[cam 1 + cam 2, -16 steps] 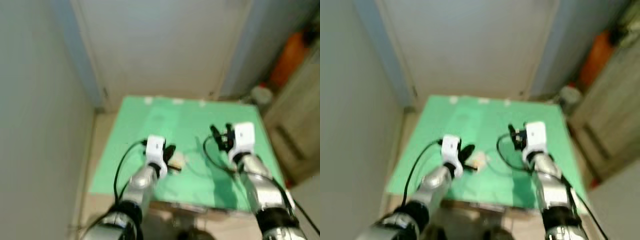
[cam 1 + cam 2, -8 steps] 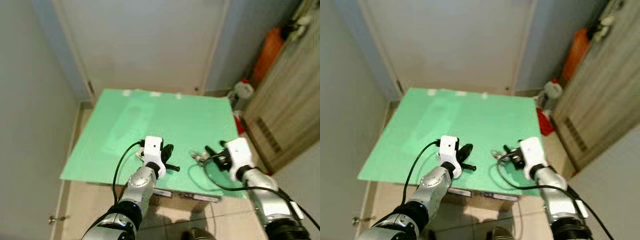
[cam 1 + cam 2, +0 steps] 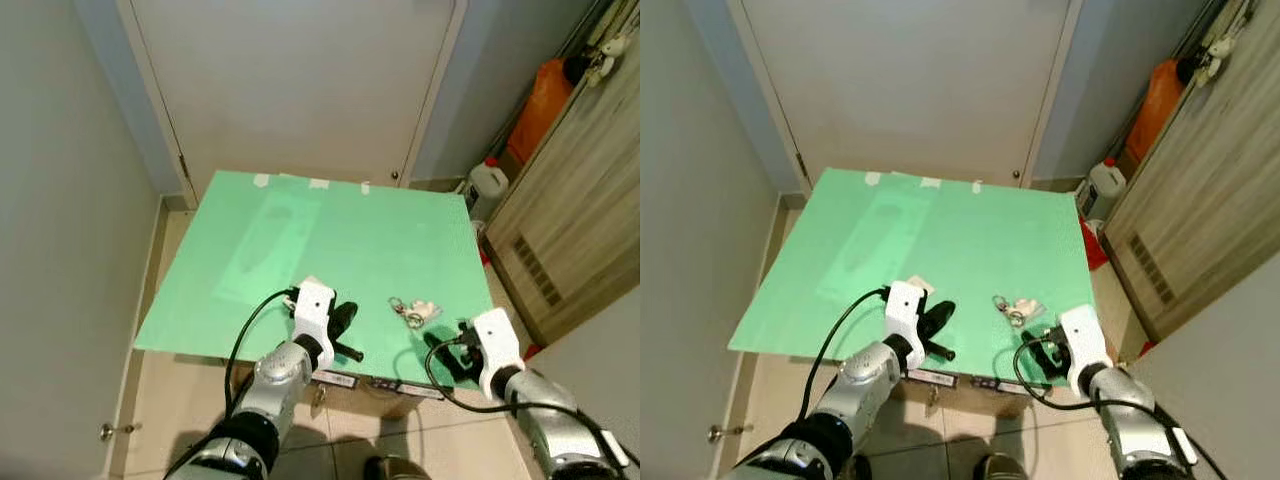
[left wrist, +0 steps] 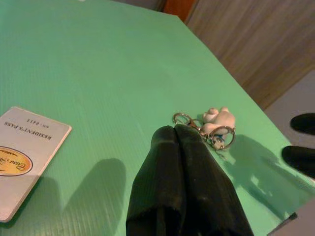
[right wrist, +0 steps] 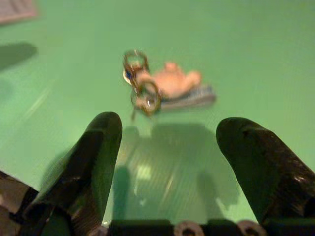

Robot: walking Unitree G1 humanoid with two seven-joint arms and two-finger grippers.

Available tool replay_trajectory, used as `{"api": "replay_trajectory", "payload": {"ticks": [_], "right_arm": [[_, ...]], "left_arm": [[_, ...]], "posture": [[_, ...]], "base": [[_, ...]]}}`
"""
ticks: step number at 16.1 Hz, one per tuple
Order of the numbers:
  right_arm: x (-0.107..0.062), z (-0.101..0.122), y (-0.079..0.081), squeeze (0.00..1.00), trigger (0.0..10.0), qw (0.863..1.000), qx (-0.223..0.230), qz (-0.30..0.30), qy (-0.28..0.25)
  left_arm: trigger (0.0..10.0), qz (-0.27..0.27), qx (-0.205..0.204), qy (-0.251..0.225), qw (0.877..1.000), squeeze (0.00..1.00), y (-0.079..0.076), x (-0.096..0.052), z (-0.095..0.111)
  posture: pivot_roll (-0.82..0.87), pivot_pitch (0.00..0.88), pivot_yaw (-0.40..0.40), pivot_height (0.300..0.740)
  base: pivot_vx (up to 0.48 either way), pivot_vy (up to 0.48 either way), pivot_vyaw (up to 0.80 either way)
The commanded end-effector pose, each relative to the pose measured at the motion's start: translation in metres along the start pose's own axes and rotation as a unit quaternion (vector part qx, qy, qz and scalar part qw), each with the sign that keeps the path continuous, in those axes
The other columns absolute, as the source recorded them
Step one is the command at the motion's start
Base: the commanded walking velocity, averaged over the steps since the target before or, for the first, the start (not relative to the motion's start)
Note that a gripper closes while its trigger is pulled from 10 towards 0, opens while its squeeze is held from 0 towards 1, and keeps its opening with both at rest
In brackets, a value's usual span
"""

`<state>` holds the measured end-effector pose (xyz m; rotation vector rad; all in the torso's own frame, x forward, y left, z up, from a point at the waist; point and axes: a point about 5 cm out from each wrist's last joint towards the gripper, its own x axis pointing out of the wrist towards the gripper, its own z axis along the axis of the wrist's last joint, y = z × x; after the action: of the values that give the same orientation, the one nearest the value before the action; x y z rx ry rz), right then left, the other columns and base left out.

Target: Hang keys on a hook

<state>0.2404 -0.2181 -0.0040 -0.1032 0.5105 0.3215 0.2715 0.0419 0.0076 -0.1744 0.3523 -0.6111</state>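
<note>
Lying just ahead of the released right claw (image 5: pixel 167 147): keys (image 5: pixel 165 86), untouched.

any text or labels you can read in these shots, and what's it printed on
"RESIDENTS PASS" on the white card lying on the green table.
Script inside the card's yellow oval logo is cut off and too blurred to read.
The label strip on the table's front edge is too small to read.
Nothing readable on the keys.
</note>
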Motion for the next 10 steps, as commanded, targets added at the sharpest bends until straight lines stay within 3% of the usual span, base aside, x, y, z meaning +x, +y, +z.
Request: {"api": "replay_trajectory", "payload": {"ticks": [1, 6, 10], "right_arm": [[0.003, 0.000, -0.004, 0.00, 10.0, 1.000, 0.014, -0.022, 0.008], [0.013, 0.005, -0.004, 0.00, 10.0, 0.996, 0.073, -0.051, -0.011], [0.019, -0.003, 0.006, 0.00, 10.0, 0.997, 0.075, -0.028, 0.011]], "left_arm": [[10.0, -0.017, 0.010, 0.009, 1.000, 0.00, -0.006, 0.000, -0.003], [10.0, -0.030, 0.014, 0.001, 0.999, 0.00, -0.012, 0.000, -0.001], [10.0, -0.030, 0.015, 0.001, 0.999, 0.00, -0.012, -0.005, -0.004]], "posture": [[-0.11, 0.162, -0.015, 0.740], [-0.08, 0.215, -0.018, 0.740], [-0.07, 0.245, -0.025, 0.740]], "base": [[0.000, 0.000, 0.00], [0.000, 0.000, 0.00], [0.000, 0.000, 0.00]]}}
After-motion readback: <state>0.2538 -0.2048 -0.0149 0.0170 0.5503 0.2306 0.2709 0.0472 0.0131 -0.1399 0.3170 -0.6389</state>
